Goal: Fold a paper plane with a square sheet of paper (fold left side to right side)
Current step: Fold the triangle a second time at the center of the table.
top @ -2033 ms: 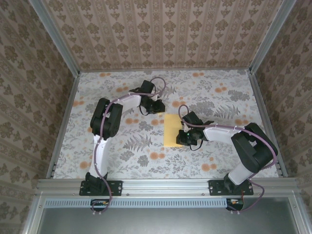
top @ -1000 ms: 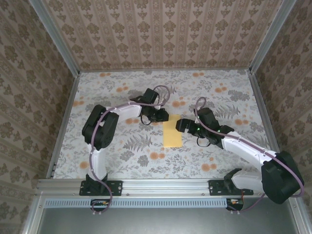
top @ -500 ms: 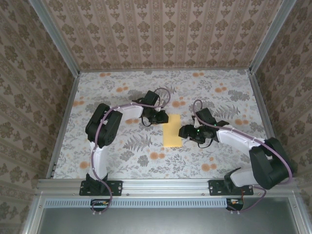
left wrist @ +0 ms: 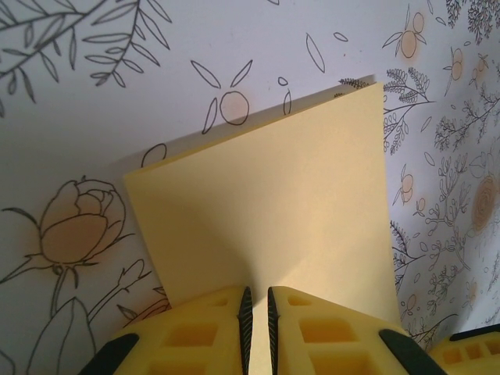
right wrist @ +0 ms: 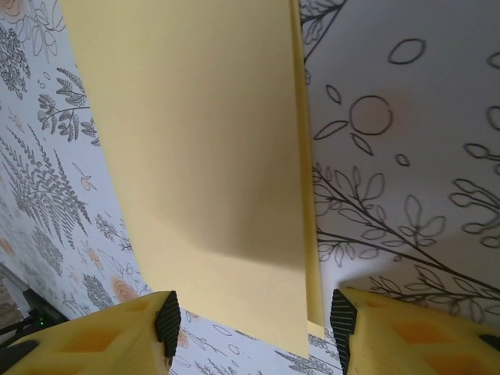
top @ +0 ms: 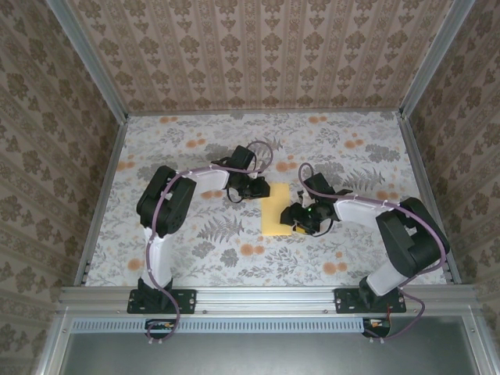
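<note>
Nearest the bases, the right gripper (right wrist: 254,314) hangs low over the near right part of the square sheet of paper (top: 274,209). Its jaws are spread wide around the doubled free edges, so it seems placed to square or press them rather than grip. The sheet lies mid-table on the flowered cloth (top: 195,250), folded into a narrow strip running near to far. At the strip's far end the left gripper (left wrist: 256,308), jaws slightly apart, bears on the paper, probably pinning it, and nothing but cloth lies around.
</note>
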`<action>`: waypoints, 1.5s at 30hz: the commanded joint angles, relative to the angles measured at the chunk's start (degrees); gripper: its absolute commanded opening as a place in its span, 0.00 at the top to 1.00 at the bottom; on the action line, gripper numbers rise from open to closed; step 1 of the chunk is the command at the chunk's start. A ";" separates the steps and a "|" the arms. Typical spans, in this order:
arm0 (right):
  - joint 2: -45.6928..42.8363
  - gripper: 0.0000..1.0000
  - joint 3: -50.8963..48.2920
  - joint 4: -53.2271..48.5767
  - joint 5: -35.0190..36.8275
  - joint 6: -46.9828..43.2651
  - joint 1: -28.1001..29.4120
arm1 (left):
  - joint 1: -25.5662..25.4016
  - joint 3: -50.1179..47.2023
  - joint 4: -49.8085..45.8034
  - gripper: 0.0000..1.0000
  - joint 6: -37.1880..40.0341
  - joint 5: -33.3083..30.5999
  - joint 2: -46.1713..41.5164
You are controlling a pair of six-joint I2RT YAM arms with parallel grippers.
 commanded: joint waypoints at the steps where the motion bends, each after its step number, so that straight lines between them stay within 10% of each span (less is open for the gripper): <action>1: 1.15 0.45 1.45 1.44 -2.04 1.57 0.52 | -0.53 -1.40 -1.35 0.83 -0.44 -0.89 0.09; 12: 1.60 0.51 1.85 5.87 -1.09 3.38 0.54 | -0.51 -1.58 -1.30 0.81 0.46 -0.64 -1.41; 32: 9.09 0.47 12.04 1.72 -5.14 -4.43 -2.99 | 1.88 -15.87 1.78 0.46 10.26 -3.98 -27.24; 45: 12.37 0.49 17.10 -1.78 -6.86 -0.81 -4.74 | -18.99 -24.18 0.59 0.24 21.84 -22.75 -37.94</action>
